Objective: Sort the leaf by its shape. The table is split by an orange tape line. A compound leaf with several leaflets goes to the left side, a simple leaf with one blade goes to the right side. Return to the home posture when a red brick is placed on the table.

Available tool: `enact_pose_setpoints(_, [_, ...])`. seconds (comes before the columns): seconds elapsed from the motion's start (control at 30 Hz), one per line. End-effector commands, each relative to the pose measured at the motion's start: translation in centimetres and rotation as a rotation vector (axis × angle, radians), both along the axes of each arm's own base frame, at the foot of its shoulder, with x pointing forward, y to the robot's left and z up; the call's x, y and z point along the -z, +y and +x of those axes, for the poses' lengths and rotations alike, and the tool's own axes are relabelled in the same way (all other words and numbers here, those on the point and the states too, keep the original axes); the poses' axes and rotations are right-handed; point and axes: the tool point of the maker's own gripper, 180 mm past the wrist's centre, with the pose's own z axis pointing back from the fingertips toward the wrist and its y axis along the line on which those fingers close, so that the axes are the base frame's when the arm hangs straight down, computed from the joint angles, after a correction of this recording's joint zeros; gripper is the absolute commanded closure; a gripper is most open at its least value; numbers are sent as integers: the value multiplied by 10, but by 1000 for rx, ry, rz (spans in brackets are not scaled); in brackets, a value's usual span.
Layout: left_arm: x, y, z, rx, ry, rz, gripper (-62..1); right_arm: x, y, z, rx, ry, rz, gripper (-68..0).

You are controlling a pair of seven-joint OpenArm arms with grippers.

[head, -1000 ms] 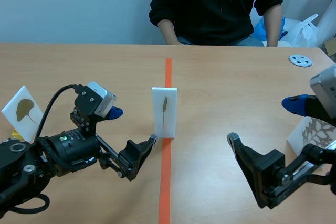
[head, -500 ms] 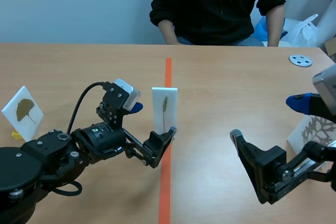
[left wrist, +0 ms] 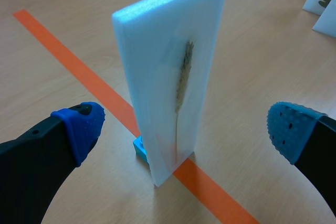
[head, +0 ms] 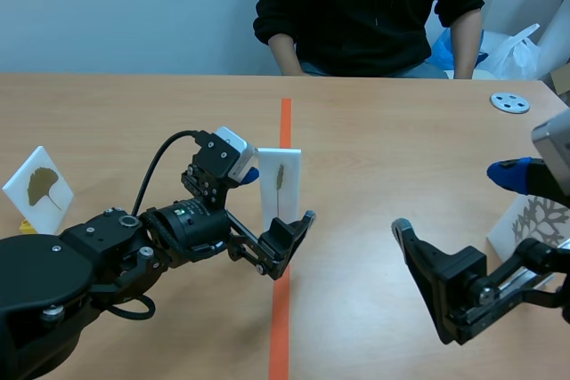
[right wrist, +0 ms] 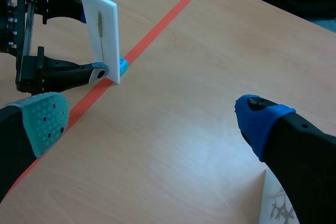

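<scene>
Left gripper has slid forward since a second ago, fingers now spread either side of the leaf card on the tape line. Left wrist: card centred, untouched. Right wrist: right gripper gaping, well off the line. An uneven squeeze could topple the card.

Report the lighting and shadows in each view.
Scene view: even light, only faint soft shadows on the table. Left wrist view: the white card glows brightest along its top edge; its leaf shows dark against it. Right wrist view: a pale sheen across the table, no hard shadows.
</scene>
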Motion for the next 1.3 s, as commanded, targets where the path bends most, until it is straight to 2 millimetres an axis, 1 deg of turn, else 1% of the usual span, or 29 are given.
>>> enact_pose_setpoints(0.0, [-13,-3,7,-3,-34,-30,-623,-10,0,5,-9,-41,-4,-679])
enact_pose_setpoints(0.07, [-15,-4,8,-6,-37,-32,-621,-10,0,5,-9,-41,-3,-679])
enact_pose_setpoints(0.13, [-15,-3,10,-20,-44,-28,-532,-10,0,5,-9,-41,-4,-679])
enact_pose_setpoints(0.17, [-15,-2,11,-24,-46,-27,-499,-10,0,5,-9,-41,-4,-679])
enact_pose_setpoints(0.33, [-15,3,15,-56,-60,-13,-372,-10,0,5,-9,-41,-3,-679])
enact_pose_setpoints(0.63, [-15,3,16,-63,-62,-11,-225,-10,0,5,-9,-41,-3,-679])
enact_pose_setpoints(1.1, [-18,3,16,-62,-73,-21,-51,-10,0,5,-6,-41,1,-679])
enact_pose_setpoints(1.27, [-18,3,16,-62,-74,-22,-46,-11,0,5,-6,-41,1,-679])
